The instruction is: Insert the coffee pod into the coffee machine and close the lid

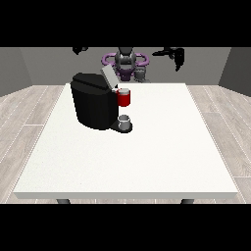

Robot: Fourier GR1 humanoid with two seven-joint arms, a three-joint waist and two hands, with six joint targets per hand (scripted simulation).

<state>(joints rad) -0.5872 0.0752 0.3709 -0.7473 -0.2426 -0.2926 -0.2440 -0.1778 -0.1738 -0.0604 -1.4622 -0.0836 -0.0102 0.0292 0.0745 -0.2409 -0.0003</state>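
Black coffee machine (93,105) on the white table (147,157), lid (109,76) raised; both hands high.

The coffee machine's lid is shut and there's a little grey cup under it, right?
Not quite. The front view shows the coffee machine with its lid tilted up, open. The little grey cup under it is there as you said.

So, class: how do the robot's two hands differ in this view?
The hand at the view's left looks smaller and sits at the picture's upper edge; the hand at the view's right looks larger and hangs lower. The left one is nearer above the coffee machine. Both are black, raised, touching nothing.
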